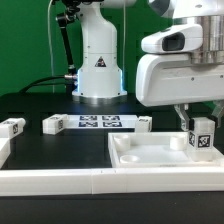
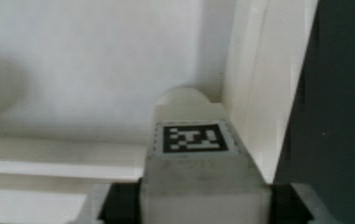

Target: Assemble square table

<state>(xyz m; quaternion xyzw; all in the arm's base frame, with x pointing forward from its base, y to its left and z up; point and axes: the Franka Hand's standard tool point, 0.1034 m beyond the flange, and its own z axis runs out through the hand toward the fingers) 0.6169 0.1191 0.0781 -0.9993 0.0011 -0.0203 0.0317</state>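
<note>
The square table's white slab [image 1: 150, 156] with its raised rim lies at the exterior view's right, against the front rail. A white block leg [image 1: 201, 138] with a black-and-white tag stands upright at the slab's near right corner. My gripper [image 1: 198, 121] comes down on it from above. In the wrist view the same leg [image 2: 195, 150] fills the gap between my dark fingers [image 2: 128, 200], which sit tight against both its sides, with the slab's rim [image 2: 245, 60] just beyond. I cannot tell if the leg's foot touches the slab. Three more legs [image 1: 11, 127] [image 1: 54, 124] [image 1: 143, 124] lie on the black table.
The marker board [image 1: 98, 122] lies flat in front of the robot's white base [image 1: 98, 70]. A long white border rail [image 1: 60, 180] runs along the table's front edge. A cable hangs behind the base on the exterior view's left.
</note>
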